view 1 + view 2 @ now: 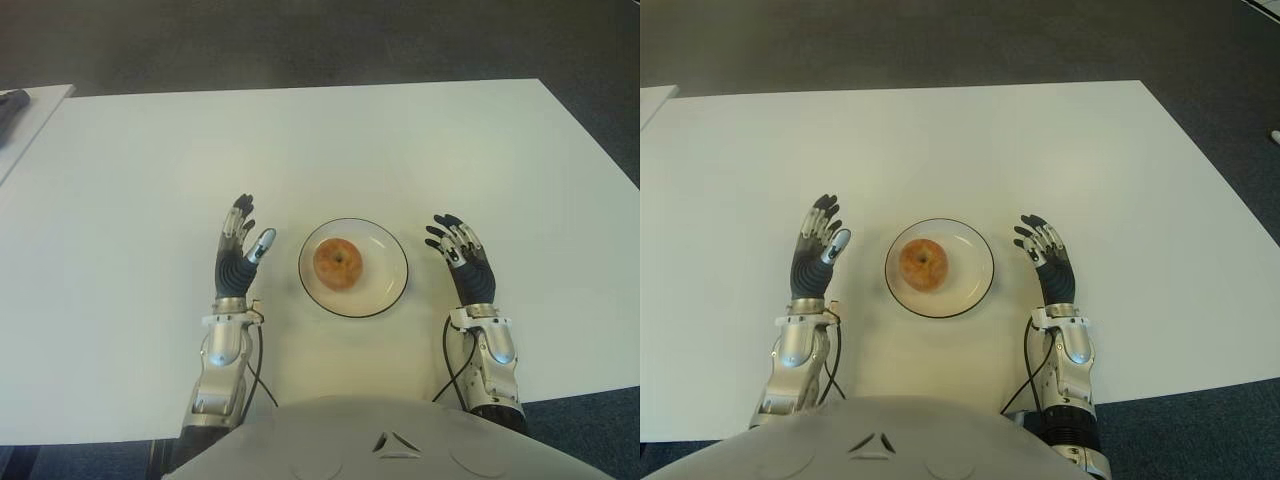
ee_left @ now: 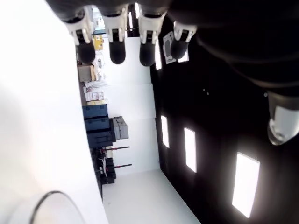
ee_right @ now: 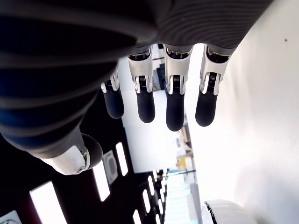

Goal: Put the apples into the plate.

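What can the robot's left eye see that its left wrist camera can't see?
Only the left eye view shows the apple sitting in the plate, the right hand open on the plate's right side, and the whole white table. Only the left wrist view shows the room beyond the table's edge: stacked boxes and bright ceiling lights. Both show the left hand with its fingers stretched out and holding nothing, the white tabletop, and a bit of the plate's rim.
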{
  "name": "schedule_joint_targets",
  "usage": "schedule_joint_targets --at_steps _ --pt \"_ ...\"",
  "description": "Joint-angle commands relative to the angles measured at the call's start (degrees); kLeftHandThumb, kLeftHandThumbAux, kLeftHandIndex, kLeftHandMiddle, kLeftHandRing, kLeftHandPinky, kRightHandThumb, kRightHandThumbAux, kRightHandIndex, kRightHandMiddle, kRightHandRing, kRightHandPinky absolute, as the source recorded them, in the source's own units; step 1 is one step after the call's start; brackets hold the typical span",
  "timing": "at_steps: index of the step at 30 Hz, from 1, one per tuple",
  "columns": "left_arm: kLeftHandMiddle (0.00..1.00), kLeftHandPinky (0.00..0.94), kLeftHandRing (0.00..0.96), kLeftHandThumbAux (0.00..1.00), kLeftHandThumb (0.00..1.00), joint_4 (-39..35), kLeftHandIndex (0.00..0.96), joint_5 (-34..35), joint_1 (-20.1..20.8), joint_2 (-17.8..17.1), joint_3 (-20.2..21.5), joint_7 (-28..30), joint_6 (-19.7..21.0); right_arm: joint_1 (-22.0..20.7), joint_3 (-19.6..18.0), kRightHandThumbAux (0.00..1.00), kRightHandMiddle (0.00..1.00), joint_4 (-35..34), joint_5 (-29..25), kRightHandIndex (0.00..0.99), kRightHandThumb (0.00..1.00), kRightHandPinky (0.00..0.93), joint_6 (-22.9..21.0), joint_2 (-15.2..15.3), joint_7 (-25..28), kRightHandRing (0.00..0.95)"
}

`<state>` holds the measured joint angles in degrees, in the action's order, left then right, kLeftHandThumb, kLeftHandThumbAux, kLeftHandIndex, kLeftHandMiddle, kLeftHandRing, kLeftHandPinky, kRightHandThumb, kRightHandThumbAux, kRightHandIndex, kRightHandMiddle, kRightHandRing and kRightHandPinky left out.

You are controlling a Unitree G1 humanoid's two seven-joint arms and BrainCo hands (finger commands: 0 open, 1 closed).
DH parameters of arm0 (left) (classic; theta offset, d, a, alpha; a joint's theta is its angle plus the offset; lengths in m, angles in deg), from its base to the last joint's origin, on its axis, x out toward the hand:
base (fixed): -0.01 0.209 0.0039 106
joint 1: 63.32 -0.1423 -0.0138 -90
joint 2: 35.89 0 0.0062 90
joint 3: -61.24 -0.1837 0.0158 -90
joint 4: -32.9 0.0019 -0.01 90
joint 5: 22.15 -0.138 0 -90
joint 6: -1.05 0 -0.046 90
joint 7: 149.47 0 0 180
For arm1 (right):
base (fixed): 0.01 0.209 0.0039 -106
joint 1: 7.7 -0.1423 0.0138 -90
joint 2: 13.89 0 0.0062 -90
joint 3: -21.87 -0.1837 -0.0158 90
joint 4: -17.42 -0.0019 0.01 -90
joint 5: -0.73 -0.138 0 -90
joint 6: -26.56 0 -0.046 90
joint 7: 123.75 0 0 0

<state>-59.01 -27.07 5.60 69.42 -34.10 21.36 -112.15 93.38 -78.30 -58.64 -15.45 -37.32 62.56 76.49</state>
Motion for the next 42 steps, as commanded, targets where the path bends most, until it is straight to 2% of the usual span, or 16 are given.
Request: schedule_joint_targets --at_steps 1,7,20,32,42 --pt "0.092 0.104 0.086 0.411 0.019 5.70 0.086 1.53 -1.24 1.09 0.80 0.76 -3.69 0.42 0.31 0.574 0.203 1.53 -0.20 0.172 0.411 0.260 1.11 -0.64 0.43 0.221" --pt "0.098 0.100 0.087 0.414 0.017 10.34 0.095 3.00 -1.82 1.67 1.62 1.43 -7.90 0.00 0.76 0.555 0.190 3.10 -0.12 0.163 0.405 0.245 3.84 -0.83 1.77 0.205" --pt "0.105 0.109 0.091 0.403 0.015 16.68 0.105 3.87 -3.23 2.93 3.77 1.64 -12.15 -0.30 1.91 0.546 0.172 4.02 0.78 0.158 0.401 0.210 7.88 -0.58 3.79 0.174" --pt "0.127 0.138 0.111 0.419 0.035 18.81 0.125 4.16 -3.52 4.31 2.63 3.21 -13.33 -0.13 2.45 0.540 0.155 3.78 1.36 0.152 0.377 0.195 8.13 0.09 3.44 0.155" --pt "0.110 0.101 0.091 0.457 0.032 18.25 0.109 2.71 -4.16 4.74 2.57 2.61 -11.29 0.40 2.73 0.538 0.151 3.41 2.44 0.152 0.356 0.185 7.66 0.44 2.24 0.149"
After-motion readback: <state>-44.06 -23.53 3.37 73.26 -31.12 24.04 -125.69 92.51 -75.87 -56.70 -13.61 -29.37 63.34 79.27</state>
